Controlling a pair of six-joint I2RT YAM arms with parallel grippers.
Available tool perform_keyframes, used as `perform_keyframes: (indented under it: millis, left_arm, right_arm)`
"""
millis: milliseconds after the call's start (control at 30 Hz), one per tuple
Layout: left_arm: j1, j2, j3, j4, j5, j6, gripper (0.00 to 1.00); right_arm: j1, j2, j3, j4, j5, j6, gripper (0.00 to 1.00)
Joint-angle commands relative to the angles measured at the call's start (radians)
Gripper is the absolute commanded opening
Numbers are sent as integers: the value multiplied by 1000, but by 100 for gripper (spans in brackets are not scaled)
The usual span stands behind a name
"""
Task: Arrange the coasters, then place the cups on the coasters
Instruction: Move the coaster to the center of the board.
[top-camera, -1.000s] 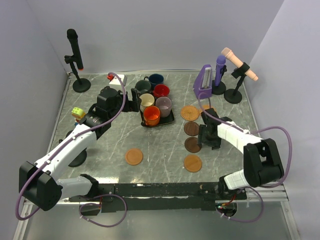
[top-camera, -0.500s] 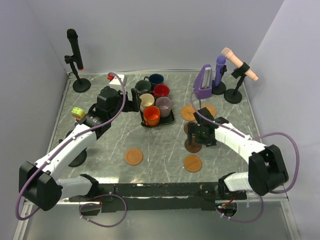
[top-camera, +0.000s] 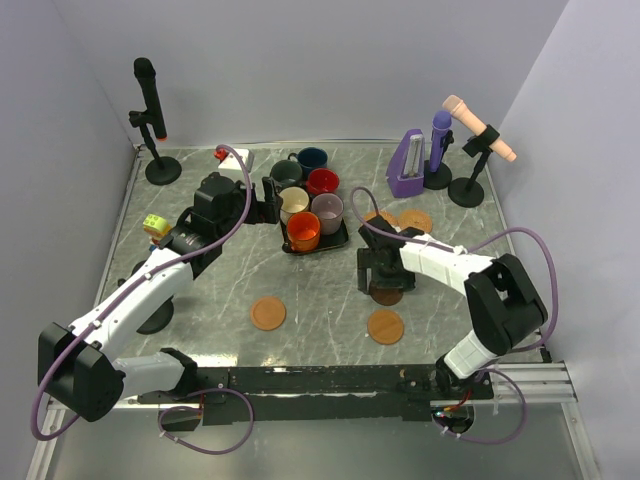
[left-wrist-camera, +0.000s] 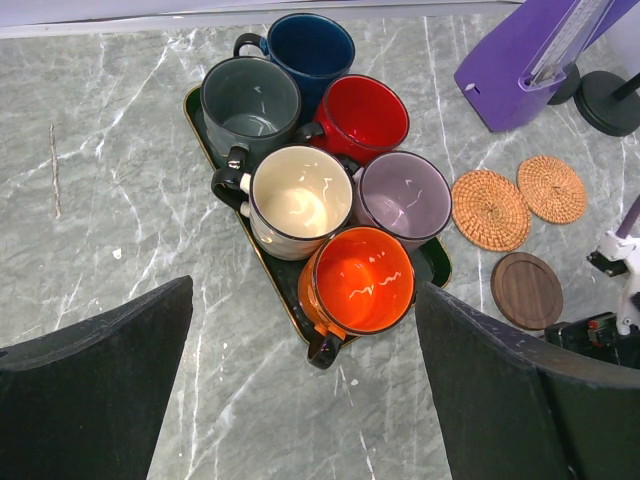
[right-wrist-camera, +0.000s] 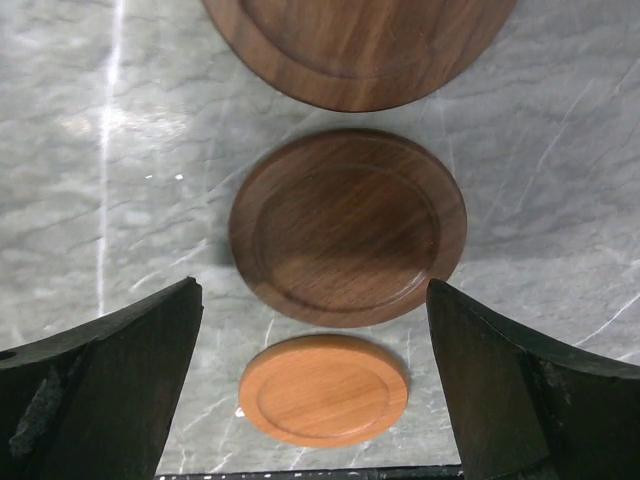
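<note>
**Clerk:** Entry one, far left?

**Arm:** My left pincer (top-camera: 270, 202). Fingers spread wide, nothing in them, poised just left of the black tray (left-wrist-camera: 432, 268).

**Clerk:** Tray contents?

**Arm:** Six cups, packed close.
- Far end: grey-green cup (left-wrist-camera: 250, 105), navy cup (left-wrist-camera: 312, 50).
- Middle: cream cup (left-wrist-camera: 295, 195), red cup (left-wrist-camera: 362, 115).
- Near end: orange cup (left-wrist-camera: 362, 280), with the mauve cup (left-wrist-camera: 403, 195) to its right.

**Clerk:** Coasters?

**Arm:** Six, all flat on the marbled bench (top-camera: 320, 290), no cup on any yet.
- Lone orange coaster (top-camera: 268, 313): smooth, towards the front, left of centre.
- My right pincer (right-wrist-camera: 312, 295): fingers wide apart, gripping nothing, one to each side of a dark brown coaster (right-wrist-camera: 348, 227) and clear of it.
- Second dark brown coaster (right-wrist-camera: 360, 40): just beyond the first.
- Second orange coaster (right-wrist-camera: 323, 390): just nearer me.
- Woven coaster (left-wrist-camera: 490, 208) and second woven coaster (left-wrist-camera: 551, 188): side by side, right of the tray.
</note>
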Motion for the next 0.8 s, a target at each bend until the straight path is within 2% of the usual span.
perform_keyframes:
  millis: [0, 200, 467, 767]
  left_arm:
    - [-1, -20, 11, 23, -14, 7, 97]
    - [-3, -24, 12, 23, -7, 6, 97]
    - [-3, -29, 11, 23, -10, 7, 97]
    - [-3, -24, 9, 24, -7, 3, 97]
  right_arm:
    - [3, 27, 17, -18, 49, 33, 99]
    - [-31, 16, -26, -19, 64, 24, 95]
    - [-144, -57, -75, -22, 64, -30, 83]
    - [-298, -111, -82, 36, 44, -153, 82]
